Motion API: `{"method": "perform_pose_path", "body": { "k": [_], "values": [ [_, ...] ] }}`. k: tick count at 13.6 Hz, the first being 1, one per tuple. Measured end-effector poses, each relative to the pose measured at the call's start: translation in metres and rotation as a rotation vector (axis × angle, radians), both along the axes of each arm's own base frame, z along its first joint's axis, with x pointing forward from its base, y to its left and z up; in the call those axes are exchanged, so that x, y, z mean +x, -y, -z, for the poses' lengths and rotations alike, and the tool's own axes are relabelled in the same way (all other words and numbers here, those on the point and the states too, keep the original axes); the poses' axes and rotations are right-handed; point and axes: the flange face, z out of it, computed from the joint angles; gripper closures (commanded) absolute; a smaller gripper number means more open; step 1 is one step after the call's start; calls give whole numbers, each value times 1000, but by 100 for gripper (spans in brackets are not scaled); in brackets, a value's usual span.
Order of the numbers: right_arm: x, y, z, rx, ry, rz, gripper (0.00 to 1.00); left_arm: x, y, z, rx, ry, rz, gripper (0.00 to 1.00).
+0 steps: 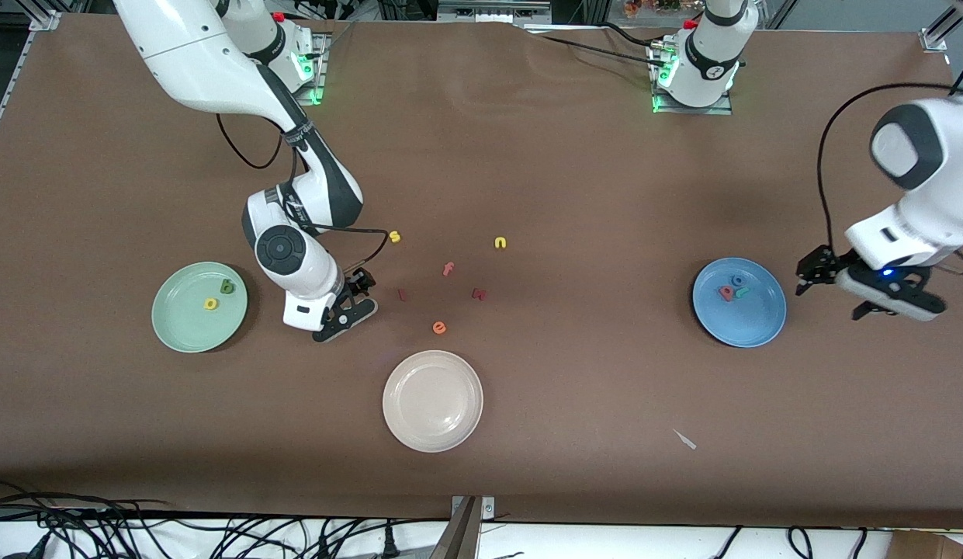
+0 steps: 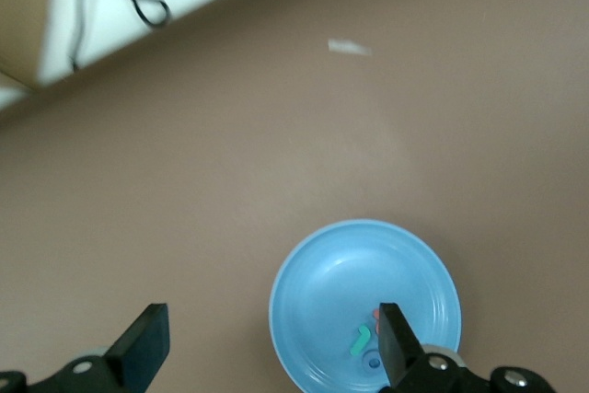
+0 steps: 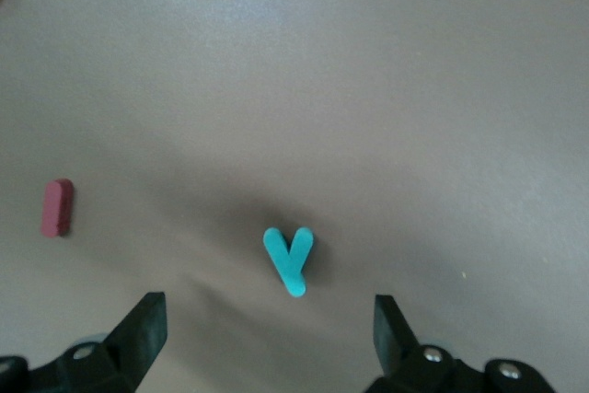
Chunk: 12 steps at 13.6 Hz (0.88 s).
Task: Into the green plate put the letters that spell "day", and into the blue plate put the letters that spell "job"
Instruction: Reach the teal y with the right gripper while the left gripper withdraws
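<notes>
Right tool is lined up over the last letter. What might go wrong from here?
The right tool hangs open over the teal "y". It is thin and flat on the table, so the fingers may slide over it. A dark red letter lies close by and could get nudged.

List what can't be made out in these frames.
- Teal "y": front view, hidden under the right gripper; only the right wrist view shows it, on bare table below the open jaws.
- Letters in the blue plate: left wrist view, partly covered by a left gripper finger.
- Dark red pieces near the orange "e": front view, too small to read.
</notes>
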Motion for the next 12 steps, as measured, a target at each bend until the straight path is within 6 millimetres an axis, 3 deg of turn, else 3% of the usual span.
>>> {"method": "perform_pose_path", "body": {
  "k": [3,8,12],
  "values": [
    [0,0,10,6,6,-58,10,-15,13,-33,-23,-6,9,0],
    [1,2,12,9,10,-110,23,-58,21,-89,-61,-117,31,0],
    [3,5,15,9,9,-148,31,-71,30,-130,-1,-195,67,0]
  ]
}}
